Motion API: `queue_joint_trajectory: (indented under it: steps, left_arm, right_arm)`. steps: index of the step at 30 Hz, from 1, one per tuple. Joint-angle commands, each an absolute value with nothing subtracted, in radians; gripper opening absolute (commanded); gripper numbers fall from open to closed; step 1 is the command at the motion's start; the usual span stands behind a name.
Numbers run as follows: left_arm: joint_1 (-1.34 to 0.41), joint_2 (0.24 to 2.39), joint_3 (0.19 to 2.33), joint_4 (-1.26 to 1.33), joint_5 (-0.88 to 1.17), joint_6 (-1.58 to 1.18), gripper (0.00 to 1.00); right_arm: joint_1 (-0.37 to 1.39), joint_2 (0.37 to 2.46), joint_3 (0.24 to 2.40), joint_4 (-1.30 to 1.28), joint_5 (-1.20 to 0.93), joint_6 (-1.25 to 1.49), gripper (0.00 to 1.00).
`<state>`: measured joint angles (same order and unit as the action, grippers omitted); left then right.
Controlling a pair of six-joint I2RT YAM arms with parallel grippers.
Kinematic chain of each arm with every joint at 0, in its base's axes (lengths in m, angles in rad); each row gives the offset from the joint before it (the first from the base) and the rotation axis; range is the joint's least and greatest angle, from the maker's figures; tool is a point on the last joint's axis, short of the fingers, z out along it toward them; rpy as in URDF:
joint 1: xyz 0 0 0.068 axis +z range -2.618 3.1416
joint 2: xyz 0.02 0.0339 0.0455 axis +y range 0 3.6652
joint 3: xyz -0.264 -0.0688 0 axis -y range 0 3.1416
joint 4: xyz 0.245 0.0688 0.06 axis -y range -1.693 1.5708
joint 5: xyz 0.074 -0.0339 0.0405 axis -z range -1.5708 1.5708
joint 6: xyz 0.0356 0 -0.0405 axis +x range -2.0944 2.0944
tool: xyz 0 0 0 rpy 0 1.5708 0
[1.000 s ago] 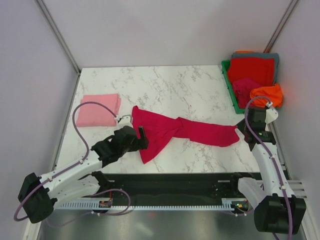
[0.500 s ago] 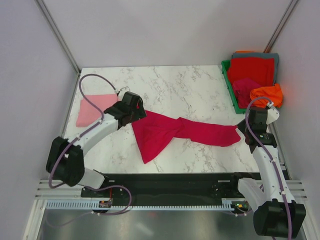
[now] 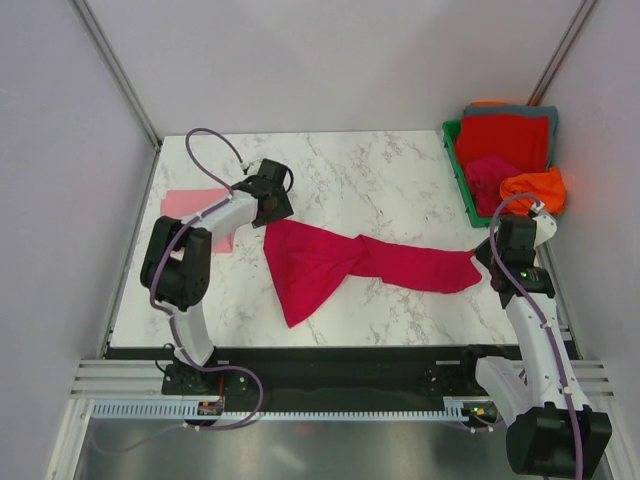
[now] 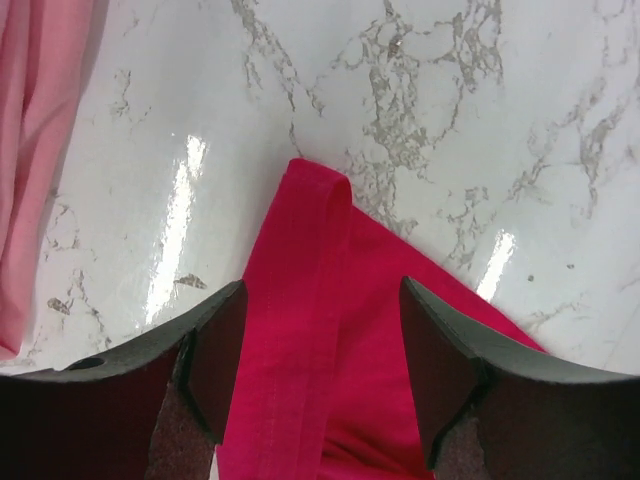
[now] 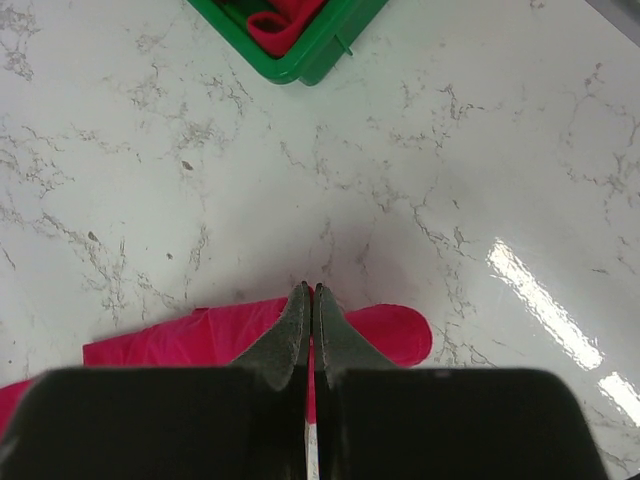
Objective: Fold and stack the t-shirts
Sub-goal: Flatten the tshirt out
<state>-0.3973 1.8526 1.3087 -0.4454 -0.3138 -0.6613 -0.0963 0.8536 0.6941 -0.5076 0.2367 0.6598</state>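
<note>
T-shirts are getting handled one by one. The crimson t-shirt [image 3: 340,262] is lying rumpled on the table [image 3: 380,170], its narrow end near the green bin [image 3: 456,165] and its wide end reaching away from it. By my judgement, spreading it flat is the step in hand.

The right gripper [image 5: 312,292] is pinching shut on the end nearest the bin, a sliver of cloth showing between its fingers. The left gripper [image 4: 320,300] is hanging with jaws apart over the hem corner farthest from the bin. Next it is needing to drop and close there, so both arms can pull the cloth taut.

The bin is holding a red shirt [image 3: 503,140], a magenta shirt [image 3: 488,178], an orange shirt [image 3: 535,188] and a grey shirt [image 3: 515,110]. A light pink folded shirt [image 3: 200,205] is resting well apart from the bin.
</note>
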Motion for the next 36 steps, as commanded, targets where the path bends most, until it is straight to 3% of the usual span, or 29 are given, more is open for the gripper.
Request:
queue_joint_trajectory:
  steps: [1,3,7,9,13,15,18,27,36]
  left_arm:
    - [-0.380,1.899,1.384,-0.454,-0.342,-0.620,0.69]
    - [-0.368,1.936,1.410,-0.453,-0.338,-0.614,0.67]
    - [-0.351,1.989,1.448,-0.454,-0.296,-0.604,0.51]
    - [-0.342,2.006,1.462,-0.454,-0.288,-0.603,0.48]
    - [-0.328,2.026,1.473,-0.453,-0.272,-0.600,0.26]
    - [-0.319,2.033,1.474,-0.453,-0.268,-0.600,0.24]
    - [-0.304,2.028,1.474,-0.453,-0.261,-0.595,0.02]
    - [-0.278,1.859,1.419,-0.453,-0.259,-0.595,0.02]
    - [-0.210,1.548,1.353,-0.460,-0.167,-0.644,0.02]
  right_arm:
    - [-0.103,0.851,0.695,-0.457,0.216,0.646,0.00]
    - [-0.103,0.851,0.692,-0.451,0.207,0.646,0.00]
    - [-0.103,0.856,0.690,-0.448,0.212,0.644,0.00]
    - [-0.103,0.859,0.690,-0.445,0.212,0.646,0.00]
    - [-0.103,0.865,0.689,-0.442,0.213,0.646,0.00]
    - [-0.103,0.870,0.687,-0.440,0.215,0.643,0.00]
    - [-0.103,0.874,0.687,-0.437,0.216,0.641,0.00]
    - [-0.103,0.920,0.727,-0.436,0.225,0.637,0.00]
    - [-0.110,1.075,0.962,-0.479,0.209,0.629,0.00]
